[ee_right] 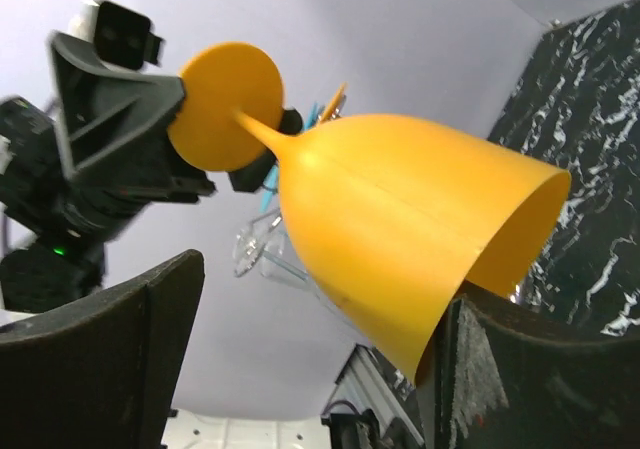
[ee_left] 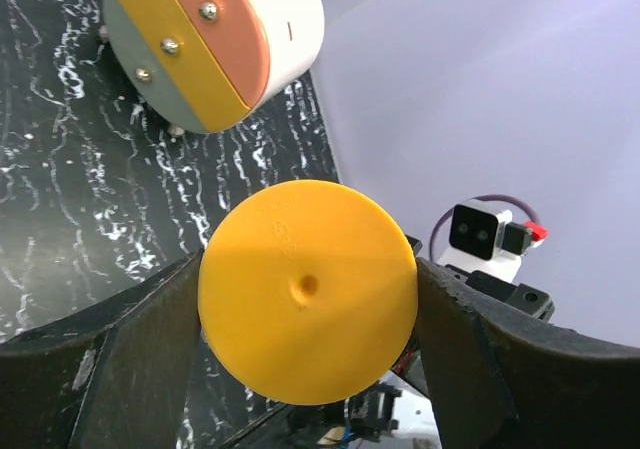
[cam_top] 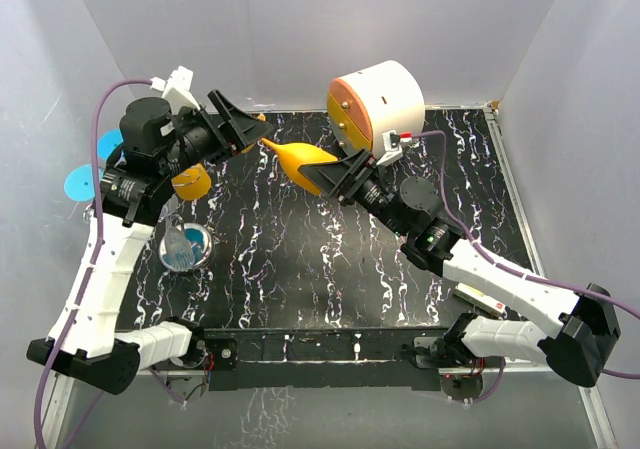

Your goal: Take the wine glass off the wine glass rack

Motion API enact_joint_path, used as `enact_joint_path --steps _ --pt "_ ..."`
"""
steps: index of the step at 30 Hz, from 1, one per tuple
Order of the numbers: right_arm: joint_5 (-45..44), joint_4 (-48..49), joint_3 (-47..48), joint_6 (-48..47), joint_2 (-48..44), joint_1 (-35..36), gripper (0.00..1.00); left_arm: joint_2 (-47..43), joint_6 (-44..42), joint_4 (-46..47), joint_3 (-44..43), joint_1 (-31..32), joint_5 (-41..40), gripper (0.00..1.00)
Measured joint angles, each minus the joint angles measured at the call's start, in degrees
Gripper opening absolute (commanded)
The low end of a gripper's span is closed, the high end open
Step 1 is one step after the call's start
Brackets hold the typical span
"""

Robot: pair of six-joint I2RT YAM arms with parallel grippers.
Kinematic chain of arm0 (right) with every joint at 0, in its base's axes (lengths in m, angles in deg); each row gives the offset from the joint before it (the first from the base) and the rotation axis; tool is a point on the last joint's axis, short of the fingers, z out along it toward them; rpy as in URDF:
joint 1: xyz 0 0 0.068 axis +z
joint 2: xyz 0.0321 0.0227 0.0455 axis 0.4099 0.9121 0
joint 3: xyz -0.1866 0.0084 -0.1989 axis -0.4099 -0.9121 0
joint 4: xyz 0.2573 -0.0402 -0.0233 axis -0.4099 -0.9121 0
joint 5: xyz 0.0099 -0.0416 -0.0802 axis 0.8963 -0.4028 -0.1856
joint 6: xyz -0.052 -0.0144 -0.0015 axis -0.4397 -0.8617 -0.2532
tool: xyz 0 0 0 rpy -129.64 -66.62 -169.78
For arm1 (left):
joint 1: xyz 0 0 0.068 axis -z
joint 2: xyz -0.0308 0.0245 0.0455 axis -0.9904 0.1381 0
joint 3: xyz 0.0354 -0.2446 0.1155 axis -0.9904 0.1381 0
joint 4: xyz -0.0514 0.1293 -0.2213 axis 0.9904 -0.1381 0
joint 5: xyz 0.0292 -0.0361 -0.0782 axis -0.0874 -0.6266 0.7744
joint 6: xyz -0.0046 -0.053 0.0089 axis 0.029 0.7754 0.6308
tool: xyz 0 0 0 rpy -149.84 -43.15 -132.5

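An orange wine glass point(cam_top: 300, 159) lies sideways in the air over the table's back middle. Its round foot point(ee_left: 308, 289) sits edge to edge between the fingers of my left gripper point(cam_top: 250, 132), which is shut on it. My right gripper point(cam_top: 328, 179) stands open around the bowl point(ee_right: 400, 209). Its right finger point(ee_right: 500, 369) touches the bowl's rim, and its left finger point(ee_right: 130, 349) is apart from the bowl. The wine glass rack stands at the left with its shiny round base point(cam_top: 185, 247). Its wire arms point(ee_right: 250, 249) show faintly behind the glass in the right wrist view.
Two blue glass feet point(cam_top: 80, 181) and an orange one point(cam_top: 190, 181) hang at the rack. A round white-and-orange drawer cabinet point(cam_top: 380, 104) stands at the back, just right of the glass, and shows in the left wrist view point(ee_left: 215, 39). White walls close in the black marbled table point(cam_top: 300, 269).
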Motion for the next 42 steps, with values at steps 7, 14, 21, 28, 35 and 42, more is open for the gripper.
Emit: enact_joint_path --steps 7,14,21,28,35,42 --pt "1.1 7.4 -4.2 4.1 -2.0 -0.3 0.32 -4.3 8.7 9.7 10.1 0.0 5.3 0.62" --pt "2.4 11.5 -8.5 9.1 -8.5 0.1 0.02 -7.3 15.7 17.8 17.1 0.1 8.8 0.98" --pt "-1.8 4.5 -9.4 9.2 -14.9 0.2 0.00 -6.8 13.0 13.6 16.4 0.3 7.5 0.99" --pt "-19.5 -21.3 -10.4 0.6 -23.1 0.2 0.00 -7.2 3.9 0.2 8.3 0.3 -3.3 0.99" --pt "-32.7 -47.8 -7.1 -12.2 -23.6 0.2 0.00 -10.9 -1.4 -5.3 7.9 0.3 -9.0 0.99" --pt "-43.3 -64.4 13.8 -21.9 -13.7 0.0 0.00 -10.3 -5.8 -7.4 6.1 0.3 -10.3 0.99"
